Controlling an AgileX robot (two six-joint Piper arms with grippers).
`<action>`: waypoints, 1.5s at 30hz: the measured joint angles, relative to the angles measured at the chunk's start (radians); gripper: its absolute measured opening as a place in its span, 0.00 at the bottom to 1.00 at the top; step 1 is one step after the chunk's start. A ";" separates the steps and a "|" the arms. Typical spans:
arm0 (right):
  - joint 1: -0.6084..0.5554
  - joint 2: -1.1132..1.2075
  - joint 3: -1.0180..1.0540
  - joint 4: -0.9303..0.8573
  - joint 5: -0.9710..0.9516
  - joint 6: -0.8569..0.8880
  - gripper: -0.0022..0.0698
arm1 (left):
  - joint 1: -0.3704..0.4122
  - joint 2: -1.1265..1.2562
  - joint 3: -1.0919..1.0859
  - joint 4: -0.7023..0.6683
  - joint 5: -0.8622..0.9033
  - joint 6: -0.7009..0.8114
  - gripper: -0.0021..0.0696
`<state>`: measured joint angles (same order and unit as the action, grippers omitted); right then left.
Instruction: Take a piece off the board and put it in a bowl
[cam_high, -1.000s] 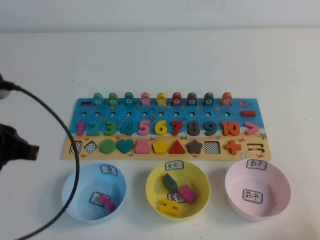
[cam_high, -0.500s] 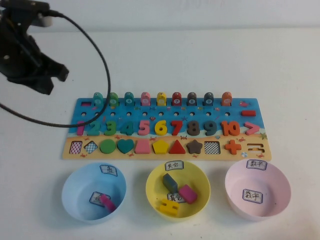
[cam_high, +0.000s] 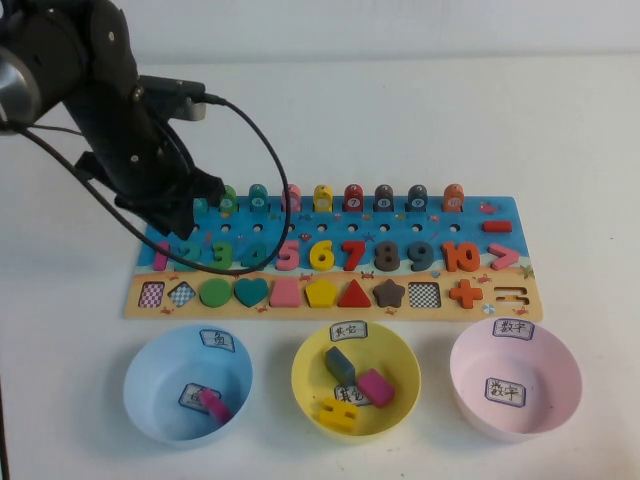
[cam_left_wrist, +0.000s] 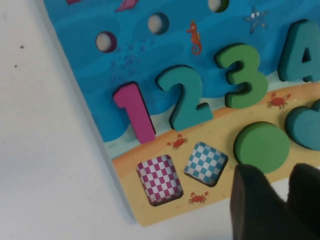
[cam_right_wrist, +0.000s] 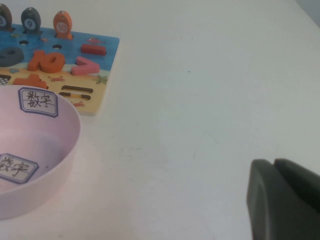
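Left end effector, empty and partly open, above the left end of the board. Right end effector pressed together, low beside the bowl. Spread first, then centre over the piece: flat in its recess beside the darker 3, long axis across the board, head toward the peg holes. Pinch across the narrow sides.

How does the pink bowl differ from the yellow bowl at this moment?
The pink bowl holds no pieces; the yellow bowl holds three. The pink bowl stands furthest toward the robot's right; the yellow bowl stands in the middle. Both are round and carry two white labels. The left gripper hovers over the board; the right gripper hovers above bare table.
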<state>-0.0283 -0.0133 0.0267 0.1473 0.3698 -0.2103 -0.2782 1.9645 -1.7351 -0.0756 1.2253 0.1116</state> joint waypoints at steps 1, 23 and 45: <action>0.000 0.000 0.000 0.000 0.000 0.000 0.01 | 0.000 0.006 0.002 0.008 0.000 -0.010 0.26; 0.000 0.000 0.000 0.000 0.000 0.000 0.01 | 0.082 0.119 0.002 0.057 -0.008 -0.078 0.47; 0.000 0.000 0.000 0.000 0.000 0.000 0.01 | -0.051 0.139 0.002 -0.022 -0.105 -0.076 0.46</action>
<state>-0.0283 -0.0133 0.0267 0.1473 0.3698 -0.2103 -0.3289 2.1038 -1.7334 -0.0974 1.1204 0.0356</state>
